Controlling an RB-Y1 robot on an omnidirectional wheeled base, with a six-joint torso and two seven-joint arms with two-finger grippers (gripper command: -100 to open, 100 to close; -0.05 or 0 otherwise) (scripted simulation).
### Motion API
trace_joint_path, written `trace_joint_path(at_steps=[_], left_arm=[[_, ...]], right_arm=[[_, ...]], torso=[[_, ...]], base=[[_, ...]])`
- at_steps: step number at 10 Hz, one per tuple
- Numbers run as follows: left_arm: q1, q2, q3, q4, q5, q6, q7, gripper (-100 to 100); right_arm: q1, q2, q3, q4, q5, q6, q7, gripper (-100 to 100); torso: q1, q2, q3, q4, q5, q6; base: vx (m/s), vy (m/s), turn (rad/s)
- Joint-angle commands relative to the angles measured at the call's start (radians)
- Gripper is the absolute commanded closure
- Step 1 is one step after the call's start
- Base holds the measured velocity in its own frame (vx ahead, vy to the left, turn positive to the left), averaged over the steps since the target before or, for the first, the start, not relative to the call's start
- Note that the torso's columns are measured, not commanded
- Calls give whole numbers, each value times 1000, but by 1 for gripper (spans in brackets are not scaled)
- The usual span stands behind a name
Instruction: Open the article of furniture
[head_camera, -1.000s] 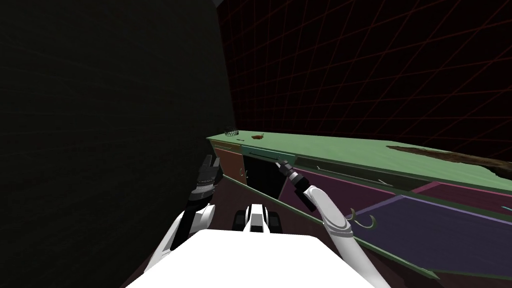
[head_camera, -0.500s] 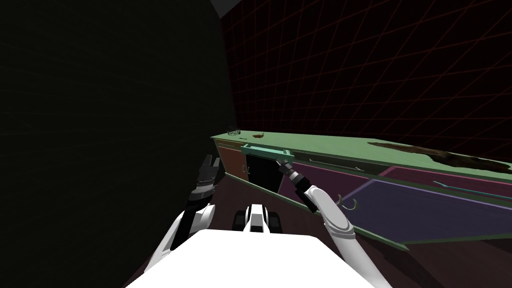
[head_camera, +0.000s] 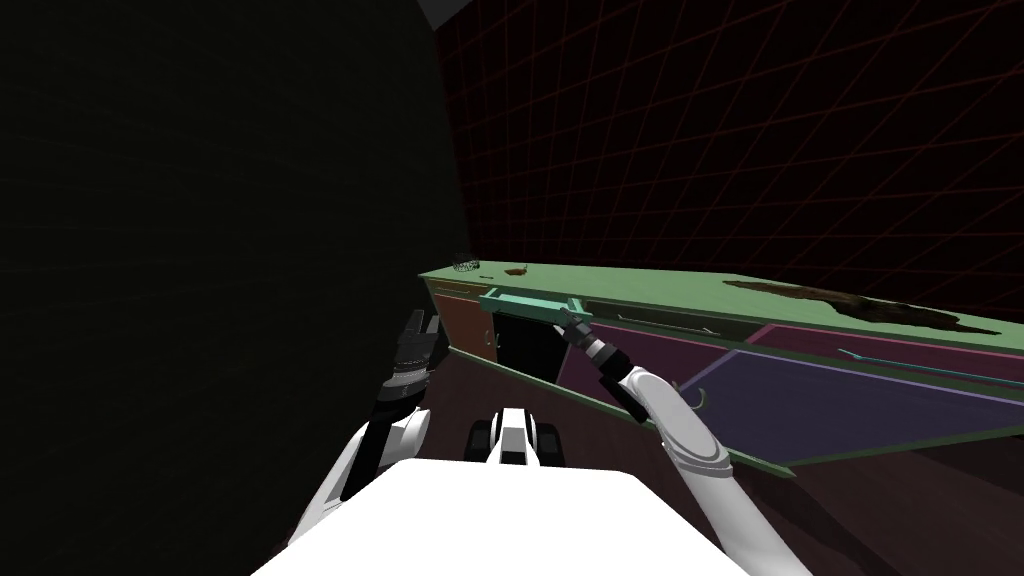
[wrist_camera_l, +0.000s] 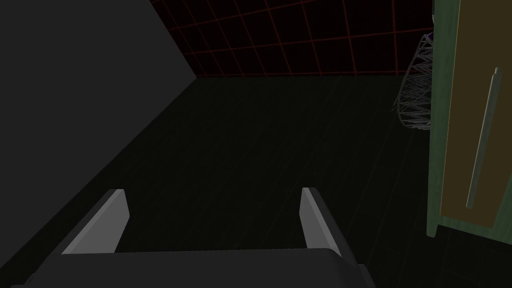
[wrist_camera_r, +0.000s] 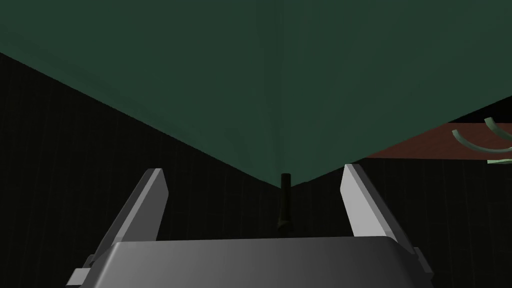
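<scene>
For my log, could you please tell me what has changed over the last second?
The teal drawer slid out of the green counter toward me, drawn by the right gripper, open around its handle. My head camera shifted. The left gripper stayed open and idle.

The teal drawer front (head_camera: 528, 303) looks smooth and matt, the green countertop (head_camera: 640, 285) likewise, the basket (wrist_camera_l: 415, 95) thin wire.

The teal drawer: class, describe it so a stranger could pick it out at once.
Find the long green countertop running across the head view. Near its left end, beside the brown cabinet door, sits the teal drawer. Alone among the brown and purple fronts, it is teal and juts forward over a black opening.
</scene>
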Motion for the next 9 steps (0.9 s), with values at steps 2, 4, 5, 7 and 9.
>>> trace_joint_path(at_steps=[2, 4, 5, 7, 9], left_arm=[[0, 0, 0, 0, 0, 0, 0, 0], [0, 0, 0, 0, 0, 0, 0, 0], [0, 0, 0, 0, 0, 0, 0, 0], [0, 0, 0, 0, 0, 0, 0, 0], [0, 0, 0, 0, 0, 0, 0, 0]], right_arm=[[-20, -60, -45, -24, -9, -29, -86, -100], [-29, -93, -70, -39, -15, -45, -131, -100], [-28, -84, -61, -35, -7, -39, -118, -100], [-27, -86, -62, -35, -6, -40, -125, 0], [-27, -86, -62, -34, -6, -40, -125, 0]], torso=[[-1, 3, 2, 0, -1, 0], [-1, 1, 1, 0, -1, 0], [0, 1, 0, 0, 0, 0], [-1, 2, 1, 0, 0, 0], [-1, 1, 1, 0, 0, 1]], base=[[17, 54, -62], [17, 58, -63], [3, 26, -20], [0, 0, 0], [0, 0, 0]])
